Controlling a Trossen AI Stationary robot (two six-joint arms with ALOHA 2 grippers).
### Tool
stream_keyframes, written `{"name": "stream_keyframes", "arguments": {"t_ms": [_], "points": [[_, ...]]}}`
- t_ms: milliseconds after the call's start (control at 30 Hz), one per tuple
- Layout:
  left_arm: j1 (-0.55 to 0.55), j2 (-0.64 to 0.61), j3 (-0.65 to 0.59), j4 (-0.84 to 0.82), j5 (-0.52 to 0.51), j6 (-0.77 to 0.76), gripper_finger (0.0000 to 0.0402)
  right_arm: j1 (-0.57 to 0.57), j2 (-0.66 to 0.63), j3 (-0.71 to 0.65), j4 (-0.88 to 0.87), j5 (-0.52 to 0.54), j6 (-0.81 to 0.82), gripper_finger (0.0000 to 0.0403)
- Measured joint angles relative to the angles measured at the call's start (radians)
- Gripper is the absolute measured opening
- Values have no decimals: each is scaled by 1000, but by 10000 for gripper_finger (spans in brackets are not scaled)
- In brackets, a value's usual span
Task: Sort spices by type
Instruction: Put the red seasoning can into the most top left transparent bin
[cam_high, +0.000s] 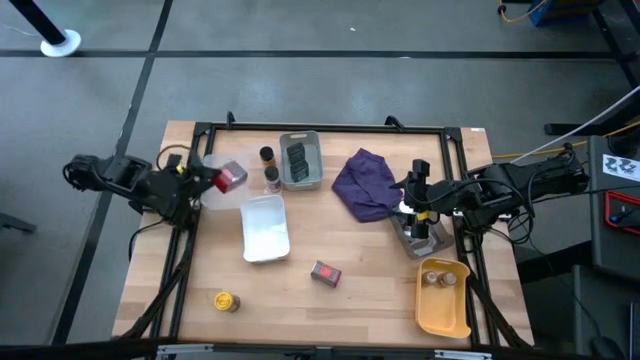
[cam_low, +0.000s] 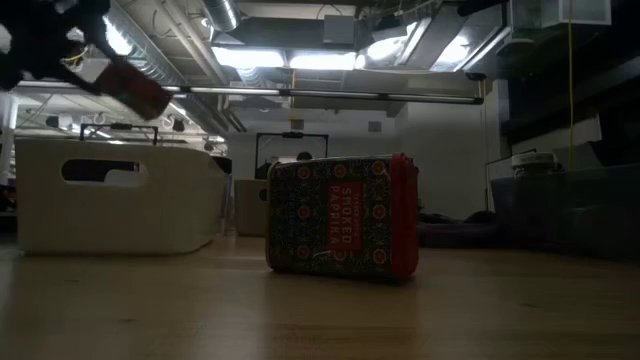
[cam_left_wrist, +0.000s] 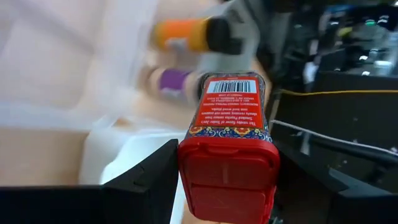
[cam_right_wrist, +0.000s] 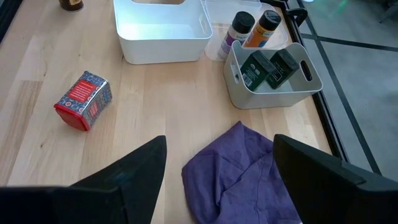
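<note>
A red-capped spice tin is pinched in my left gripper, held above the tabletop at its back-left, just beside the white tray. A matching red tin lies on its side near the tabletop's middle. My right gripper hovers spread wide above the purple cloth.

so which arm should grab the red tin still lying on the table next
Probably the right: its gripper is open and empty, while the left gripper already holds a red tin. The lying tin sits between them.
</note>
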Motion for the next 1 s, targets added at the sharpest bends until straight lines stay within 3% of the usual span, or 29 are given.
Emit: {"name": "stream_keyframes", "arguments": {"t_ms": [167,567,800,1000], "points": [[8,25,99,-24,-80,109,209,0,0,0,0,0,0,294],[104,202,394,-328,-76,153,209,0,0,0,1,0,0,294],[164,365,587,-426,-2,219,209,0,0,0,1,0,0,294],[264,483,649,-429,122,364,209,0,0,0,1,1,-25,294]]}}
